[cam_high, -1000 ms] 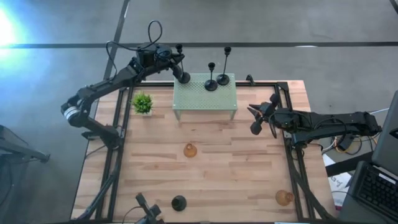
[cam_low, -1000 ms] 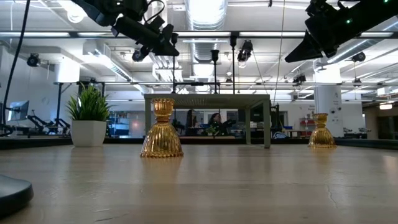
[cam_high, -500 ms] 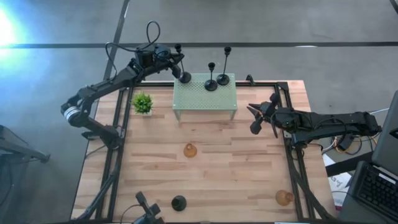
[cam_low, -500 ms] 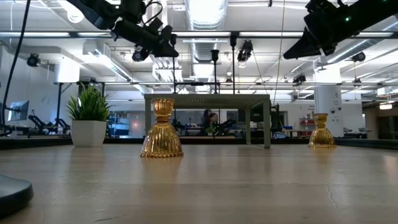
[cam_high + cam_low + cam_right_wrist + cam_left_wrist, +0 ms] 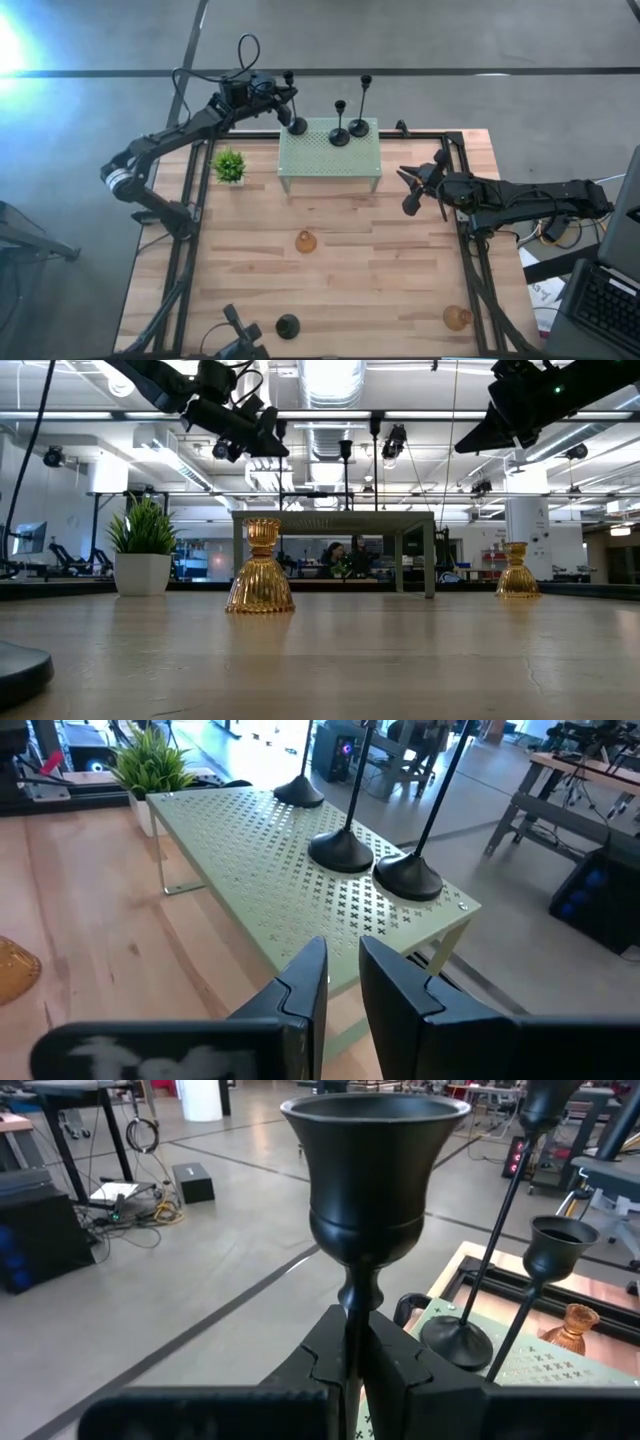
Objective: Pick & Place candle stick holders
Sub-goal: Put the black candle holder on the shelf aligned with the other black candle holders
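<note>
My left gripper (image 5: 285,99) is shut on a black candle stick holder (image 5: 372,1170) at the far left corner of the pale green stand (image 5: 330,160). The holder's round base (image 5: 297,792) is at the stand's top; I cannot tell whether it rests there. Two more black holders (image 5: 340,135) (image 5: 358,127) stand on the stand by their bases. Two amber glass holders (image 5: 306,241) (image 5: 457,318) and another black one (image 5: 288,326) stand on the table. My right gripper (image 5: 342,990) hovers by the table's right edge, open by only a narrow gap, with nothing in it. My left gripper pinches the holder's thin stem (image 5: 351,1318), just below the cup, between its two fingers. The fingers come about level from the table's far left side and lie across the stem. The holder stands upright, cup up, with its base down at the stand's corner.
A small potted plant (image 5: 229,165) stands left of the stand. Black frame rails (image 5: 468,250) run along the table's left and right edges. Bare wood lies between the stand and the near edge, around the amber holder in the middle.
</note>
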Available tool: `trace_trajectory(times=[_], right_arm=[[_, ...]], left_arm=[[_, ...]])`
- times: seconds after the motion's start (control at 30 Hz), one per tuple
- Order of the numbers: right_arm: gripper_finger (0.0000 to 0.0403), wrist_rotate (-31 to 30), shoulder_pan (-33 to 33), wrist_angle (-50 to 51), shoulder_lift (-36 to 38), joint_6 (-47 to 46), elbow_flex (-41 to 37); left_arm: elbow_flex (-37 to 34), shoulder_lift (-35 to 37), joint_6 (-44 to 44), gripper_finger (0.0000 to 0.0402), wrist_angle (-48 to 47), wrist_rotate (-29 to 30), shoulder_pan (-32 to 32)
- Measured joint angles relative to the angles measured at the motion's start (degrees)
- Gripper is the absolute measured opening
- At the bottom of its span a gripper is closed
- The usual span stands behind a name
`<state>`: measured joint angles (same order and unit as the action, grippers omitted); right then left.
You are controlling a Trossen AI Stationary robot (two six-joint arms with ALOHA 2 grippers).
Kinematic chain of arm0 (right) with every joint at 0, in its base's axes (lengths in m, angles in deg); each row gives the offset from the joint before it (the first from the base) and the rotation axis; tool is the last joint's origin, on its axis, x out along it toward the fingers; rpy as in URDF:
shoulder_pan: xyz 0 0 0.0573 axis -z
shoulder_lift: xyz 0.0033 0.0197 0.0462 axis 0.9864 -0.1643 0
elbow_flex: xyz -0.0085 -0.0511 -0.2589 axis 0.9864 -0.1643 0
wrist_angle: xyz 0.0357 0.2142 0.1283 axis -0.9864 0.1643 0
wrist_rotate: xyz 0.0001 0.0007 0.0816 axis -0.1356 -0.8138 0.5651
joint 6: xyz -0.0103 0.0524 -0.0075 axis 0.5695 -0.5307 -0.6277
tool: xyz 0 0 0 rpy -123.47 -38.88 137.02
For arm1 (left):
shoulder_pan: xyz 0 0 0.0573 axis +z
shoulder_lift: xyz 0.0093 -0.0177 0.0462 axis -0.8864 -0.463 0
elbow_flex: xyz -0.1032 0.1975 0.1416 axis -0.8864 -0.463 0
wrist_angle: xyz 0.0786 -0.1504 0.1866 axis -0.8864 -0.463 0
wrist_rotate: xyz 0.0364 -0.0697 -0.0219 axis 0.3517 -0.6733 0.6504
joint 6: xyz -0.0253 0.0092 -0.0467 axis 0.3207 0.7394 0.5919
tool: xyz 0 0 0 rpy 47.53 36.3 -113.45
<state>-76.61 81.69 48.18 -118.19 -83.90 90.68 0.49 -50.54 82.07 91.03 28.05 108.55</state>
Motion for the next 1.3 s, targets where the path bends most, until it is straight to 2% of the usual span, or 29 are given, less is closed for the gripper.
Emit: trace_trajectory(times=[0.2,0.43,0.77,1.03,1.3], right_arm=[[0.0053,0.0,0.0,0.05,0.0,0.06,0.0],[0.0056,0.0,0.0,0.2,0.0,0.08,0.0],[0.007,0.02,0.0,0.68,-0.01,-0.01,0.0],[0.0074,0.04,0.0,0.79,-0.01,-0.18,0.0],[0.0061,0.11,0.02,1.07,-0.02,-0.18,0.0]], left_arm=[[0.04,-1.01,0.0,0.002,1.48,-0.78,0.0],[-0.16,-1.25,0.33,0.0062,0.48,-0.82,0.0],[-0.16,-0.38,0.38,0.0099,-0.8,-1.12,0.21],[-0.16,3.21,-1.37,0.0143,-7.98,-1.19,0.55],[-0.14,14.29,-3.35,0.0154,-24.1,-2.73,0.57]])
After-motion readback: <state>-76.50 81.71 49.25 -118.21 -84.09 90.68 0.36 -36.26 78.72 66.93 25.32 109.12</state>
